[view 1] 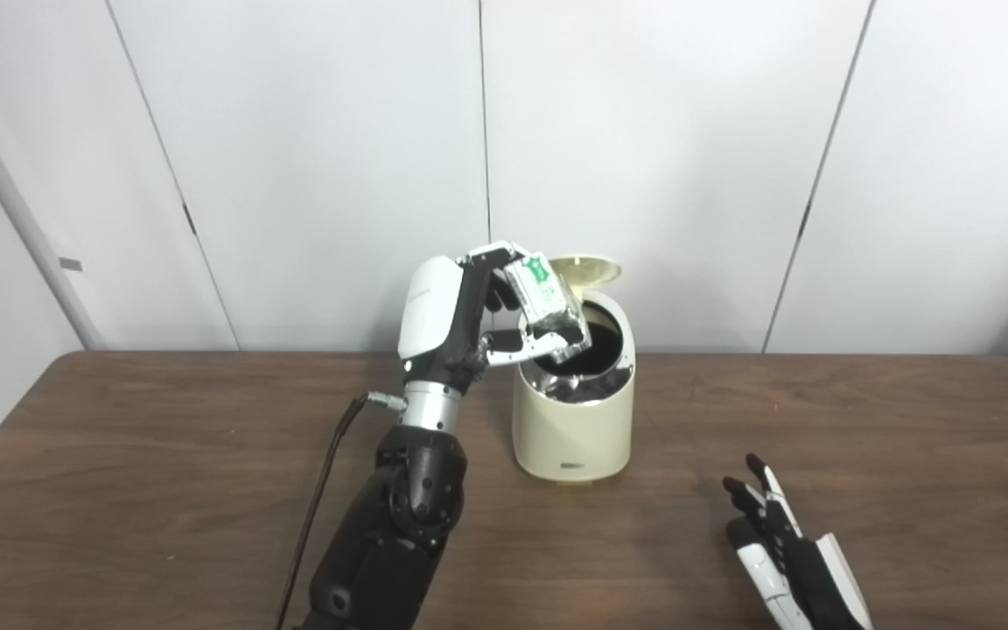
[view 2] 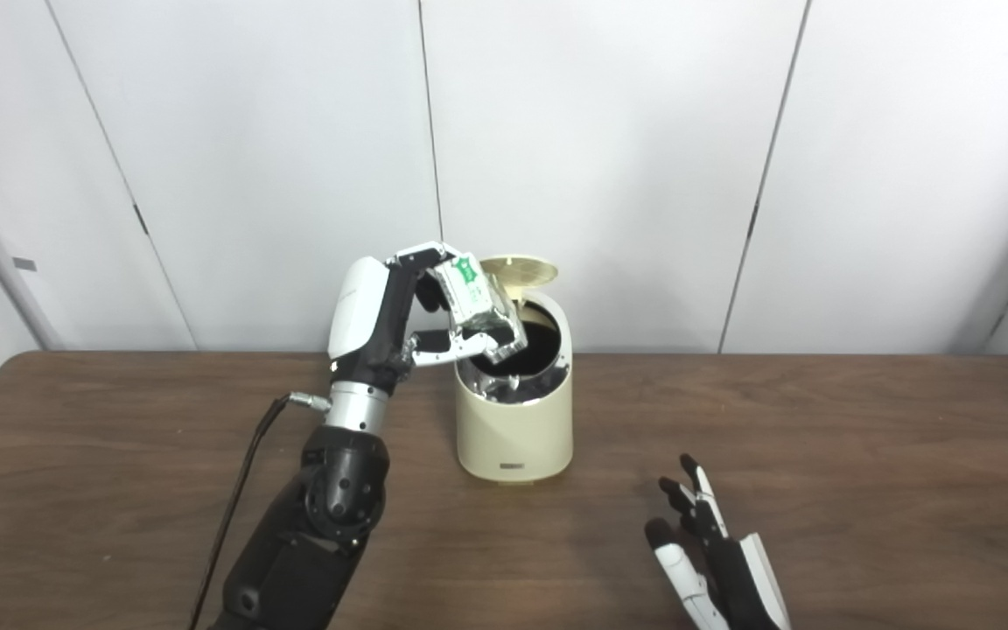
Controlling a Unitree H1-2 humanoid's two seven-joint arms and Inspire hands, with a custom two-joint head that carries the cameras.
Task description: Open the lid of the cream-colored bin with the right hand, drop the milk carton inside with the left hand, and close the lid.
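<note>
Lid (view 1: 587,269) of the cream-colored bin (view 1: 572,420) is already up, tipped back behind the opening, so the opening step looks done. Bin stands near the middle of the desk (view 1: 906,420), toward the far edge, dark inside with a shiny liner visible at the mouth. Left hand (view 1: 469,319) is raised beside the bin's left side, fingers wrapped on the milk carton (view 1: 548,306), thumb under it. Carton is tilted, lower end poking over the bin's rim into the mouth, upper end out above the rim; not released yet. Carton looks crumpled, white with green print. Right hand (view 2: 714,551) sits low near the desk's near edge, right of the bin and well apart from it, fingers spread and straight, holding nothing; can't tell if it rests on the surface or just above. Dark cable (view 1: 316,516) runs along the left arm. Left to do, by my read: let go of the carton so it falls in, pull the left hand clear, then right hand shuts the lid.
</note>
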